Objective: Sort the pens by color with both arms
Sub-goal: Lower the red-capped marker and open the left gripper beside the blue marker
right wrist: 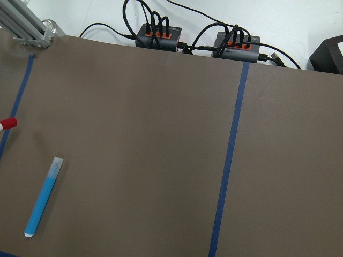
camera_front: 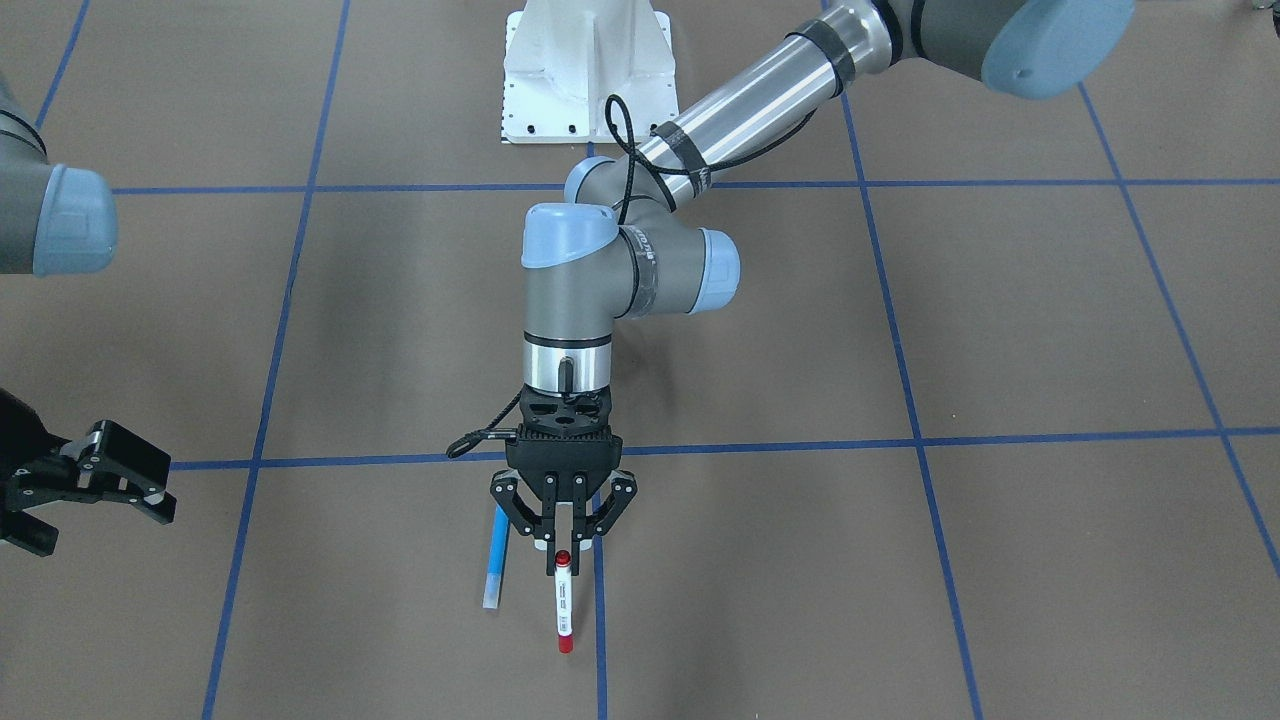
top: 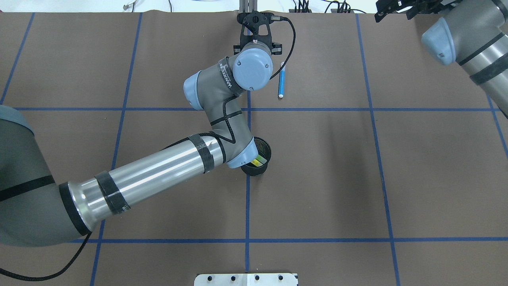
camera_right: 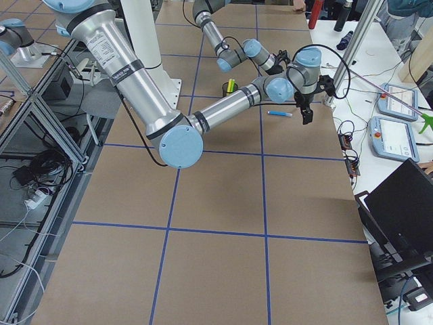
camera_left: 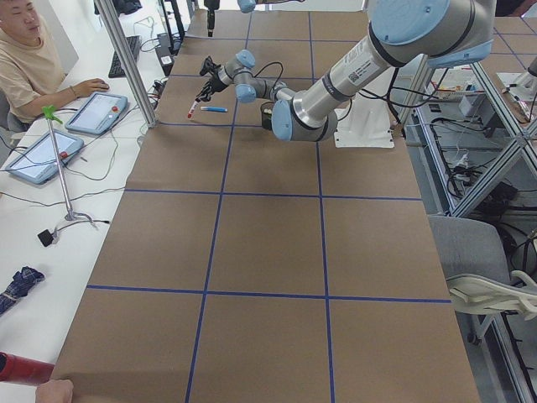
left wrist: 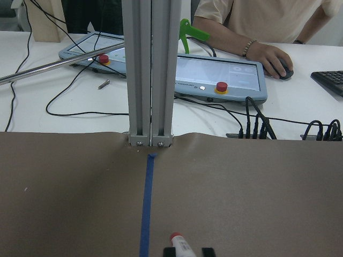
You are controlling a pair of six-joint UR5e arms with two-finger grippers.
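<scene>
Black mesh cup (top: pixel 256 171) near table centre, half hidden under the left arm's (top: pixel 158 169) elbow. Yellow-green pen tops (top: pixel 258 160) show inside it, possibly two pens. Slim blue pen (camera_front: pixel 497 560) lies flat just beside the left gripper (camera_front: pixel 563 562). That gripper is clamped on the upper end of the white-barrelled red-capped pen (camera_front: pixel 564 605). Right gripper (camera_front: pixel 100 525) is well apart at the table's side, jaws spread, empty.
</scene>
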